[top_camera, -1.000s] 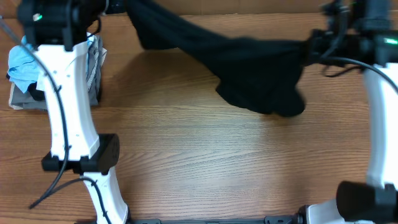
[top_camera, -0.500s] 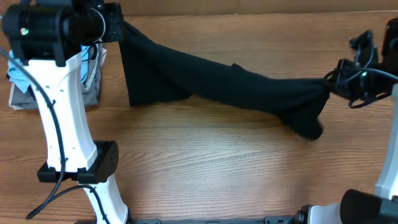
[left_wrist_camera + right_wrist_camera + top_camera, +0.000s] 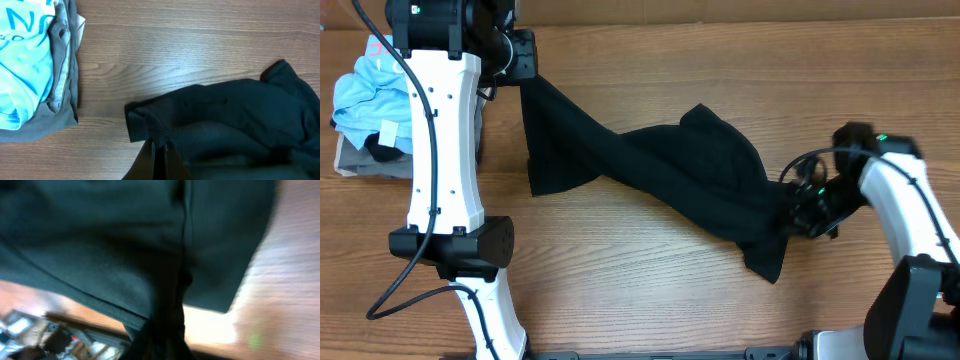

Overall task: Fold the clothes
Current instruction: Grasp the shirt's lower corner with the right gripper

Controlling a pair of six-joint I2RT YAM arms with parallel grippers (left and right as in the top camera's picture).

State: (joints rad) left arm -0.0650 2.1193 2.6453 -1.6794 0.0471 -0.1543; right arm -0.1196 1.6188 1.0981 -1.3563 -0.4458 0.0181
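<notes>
Stretching slantwise over the wooden table (image 3: 640, 300), the black garment (image 3: 660, 180) runs as 1 long, twisted band from the left gripper (image 3: 525, 72) at the far left down to the right gripper (image 3: 802, 208) at the near right. The left gripper is closed on the garment: in the left wrist view its 2 fingers (image 3: 145, 165) stand close together with a hemmed edge of the black fabric pinched between them, and the rest of the cloth spreads away to the right over the wood. From that held corner the fabric drops in a broad flap beside the left arm, narrows and folds over itself toward the middle of the table, then widens into a rumpled hump before tapering to a dark tail that lies just past the right gripper. The right gripper sits right at this end, touching or buried in the cloth. The right wrist view is blurred and almost filled with black fabric draped over the fingers, so I cannot tell whether its jaws are apart or closed, or whether they grip the cloth. At the far left edge, just beside the left arm and apart from the black garment, a light blue T-shirt (image 3: 370, 85) lies crumpled on top of a folded grey garment (image 3: 360, 160).
</notes>
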